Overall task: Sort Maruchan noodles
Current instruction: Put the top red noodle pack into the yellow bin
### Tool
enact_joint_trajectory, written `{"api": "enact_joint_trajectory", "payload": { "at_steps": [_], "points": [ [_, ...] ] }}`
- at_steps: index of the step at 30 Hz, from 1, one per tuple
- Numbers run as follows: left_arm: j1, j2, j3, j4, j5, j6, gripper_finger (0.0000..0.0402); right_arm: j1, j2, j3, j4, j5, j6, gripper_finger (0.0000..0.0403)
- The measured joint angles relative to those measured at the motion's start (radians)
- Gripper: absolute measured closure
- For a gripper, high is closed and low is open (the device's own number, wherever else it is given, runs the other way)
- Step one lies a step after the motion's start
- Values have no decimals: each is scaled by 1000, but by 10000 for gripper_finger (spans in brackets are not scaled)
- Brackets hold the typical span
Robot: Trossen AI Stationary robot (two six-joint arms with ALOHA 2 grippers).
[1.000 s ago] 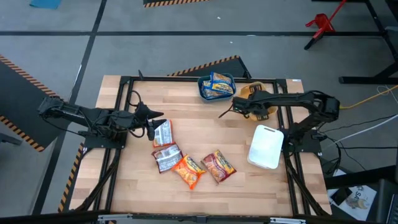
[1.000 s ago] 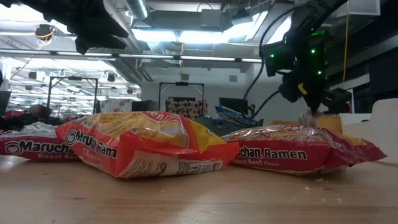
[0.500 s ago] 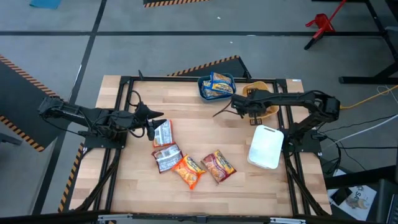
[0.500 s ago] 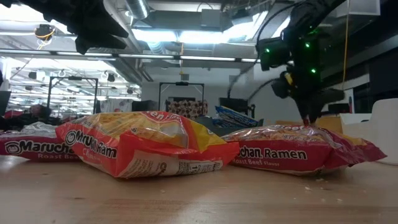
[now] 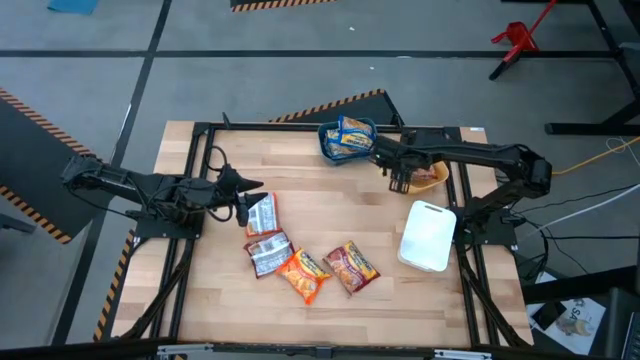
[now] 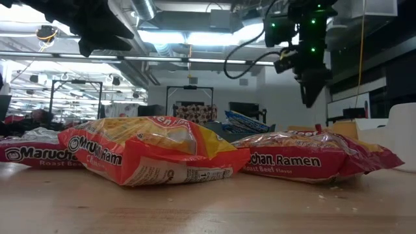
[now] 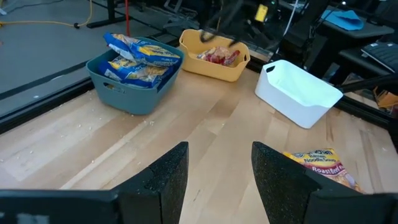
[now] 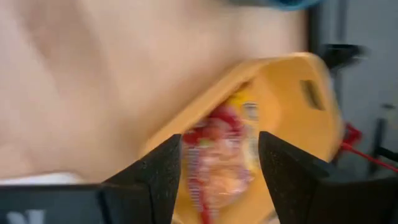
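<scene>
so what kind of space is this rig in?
Looks like a robotics lab or workshop: hazard-striped floor tape beside the table, exposed ceiling ducts with strip lighting, and equipment racks in the background.

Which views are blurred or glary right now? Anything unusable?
Right wrist view: heavy motion blur, the orange bin and the red packet inside it smeared, edges unreadable. Low view: ceiling lights blown out, the right claw just a silhouette; the orange-red Maruchan packet up front is sharp. Left wrist view: clear, teal bin and white bin both crisp. High view: even light, no glare.
</scene>
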Motion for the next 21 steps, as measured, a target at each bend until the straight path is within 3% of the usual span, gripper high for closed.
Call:
{"api": "enact_joint_trajectory", "payload": {
  "at_steps": [4,10,15,21],
  "points": [
    [-3,0,0,0,1,-1,232,2,1,-47,-23,-56,-16,212],
    [-3,0,0,0,2,-17,232,-10,1,-133,-11,28,-40,214],
    [-2,0,0,-7,1,-17,232,-71,1,-201,26,16,-38,214],
    [-2,0,0,-15,0,-17,232,-134,2,-261,112,-94,-32,214]
  ]
}}
